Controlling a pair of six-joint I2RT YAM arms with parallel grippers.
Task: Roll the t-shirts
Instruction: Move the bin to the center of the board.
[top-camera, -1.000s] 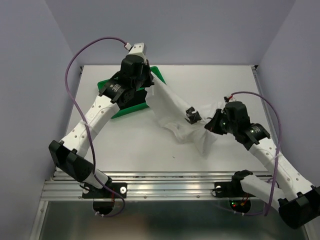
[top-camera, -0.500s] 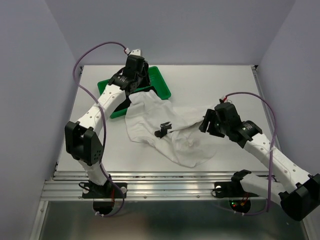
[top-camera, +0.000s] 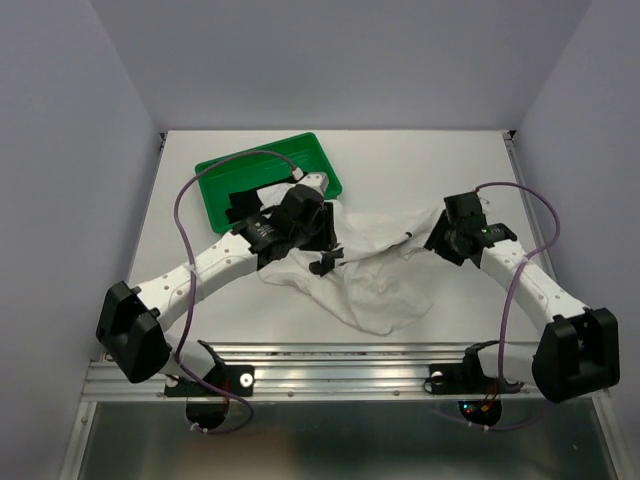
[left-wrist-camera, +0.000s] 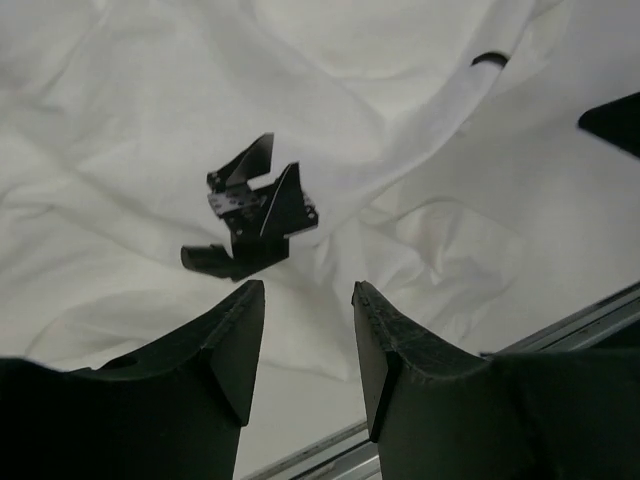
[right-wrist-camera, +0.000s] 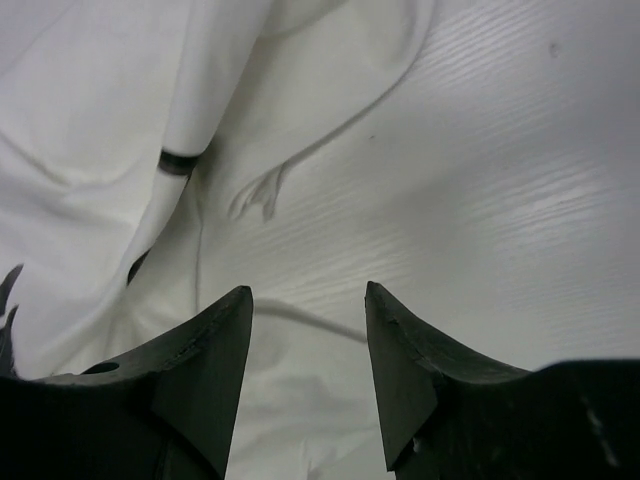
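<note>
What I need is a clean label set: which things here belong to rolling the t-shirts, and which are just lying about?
Belong to the job: white t-shirt, crumpled on the table; black t-shirt, in the green tray; left gripper and right gripper, both open and empty.
Just lying about: green tray; table.

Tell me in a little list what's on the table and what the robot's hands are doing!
white shirt: lying crumpled on the table, not held
print: black mark, facing up
black shirt: in the green tray, back left
left gripper: open, above the print
right gripper: open, over the white shirt's right edge
</note>
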